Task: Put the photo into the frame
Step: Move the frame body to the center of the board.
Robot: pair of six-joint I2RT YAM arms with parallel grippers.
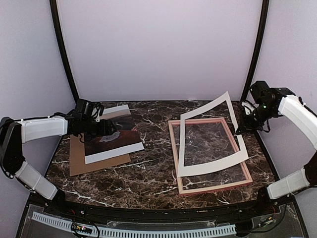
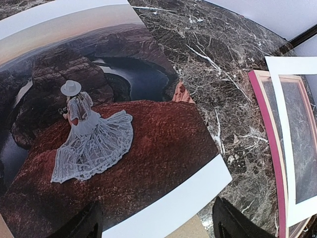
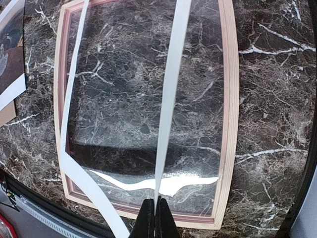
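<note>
The photo (image 1: 115, 143) (image 2: 124, 129), a dark canyon scene with a figure in a white dress, lies face up at the left on a brown cardboard board (image 1: 89, 163). My left gripper (image 1: 99, 129) (image 2: 157, 220) hovers open over the photo's white border, fingers (image 2: 81, 225) apart on either side. The frame (image 1: 213, 187) (image 3: 229, 99) lies at the right with its pale wood back up. My right gripper (image 1: 246, 125) (image 3: 155, 210) is shut on the edge of a white window mat (image 1: 210, 167) (image 3: 171, 89). The mat is held tilted up over the frame.
A clear sheet (image 3: 143, 99) sits inside the frame and reflects light. The dark marble table (image 1: 148, 173) shows between the board and the frame. Black enclosure posts (image 1: 64, 49) stand at the back corners.
</note>
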